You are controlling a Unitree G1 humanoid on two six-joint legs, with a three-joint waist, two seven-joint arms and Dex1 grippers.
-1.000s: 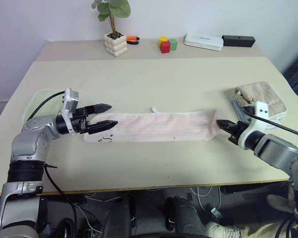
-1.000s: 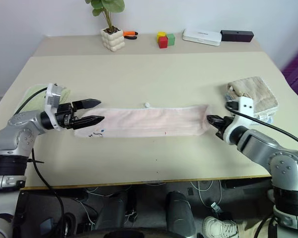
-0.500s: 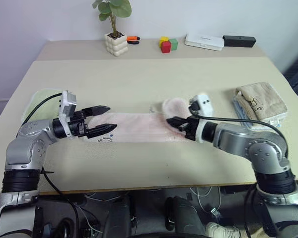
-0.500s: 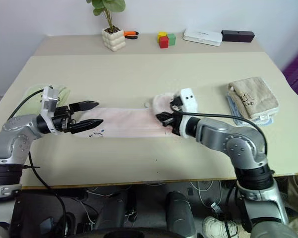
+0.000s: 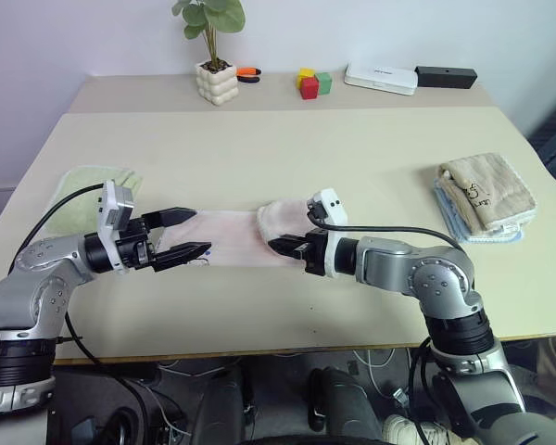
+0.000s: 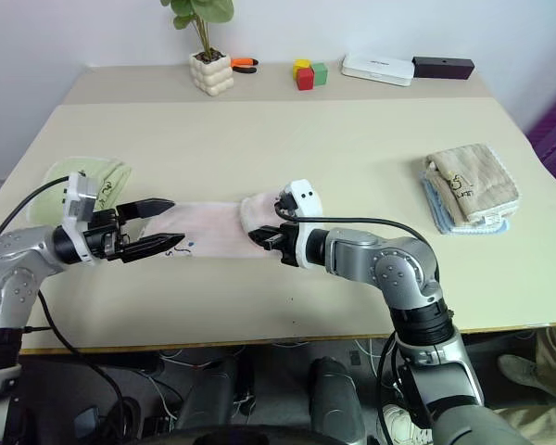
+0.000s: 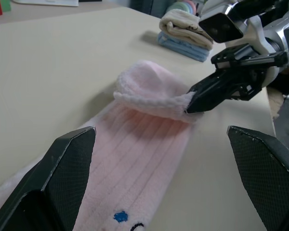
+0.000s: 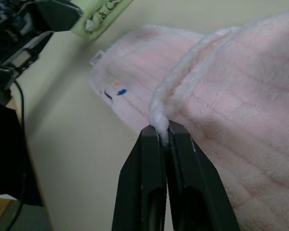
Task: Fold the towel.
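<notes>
The pale pink towel (image 5: 227,238) lies as a strip on the table's near half. Its right end (image 5: 283,219) is lifted and doubled back over the rest. My right gripper (image 5: 278,247) is shut on that end's whitish edge (image 8: 160,121), just above the strip. The small dark and blue embroidered mark (image 8: 120,91) sits near the towel's left end. At that left end my left gripper (image 5: 204,230) is level and open, one finger on each side of the strip's width, with nothing held.
A light green towel (image 5: 82,184) lies at the far left. A beige folded towel (image 5: 486,188) sits on a blue one at the right. Along the back stand a potted plant (image 5: 216,82), coloured blocks (image 5: 310,83), a white box (image 5: 380,79) and a black box (image 5: 445,76).
My right gripper has carried the towel's right end far to the left, doubling it over the strip. My left gripper has drawn back slightly and stays open.
</notes>
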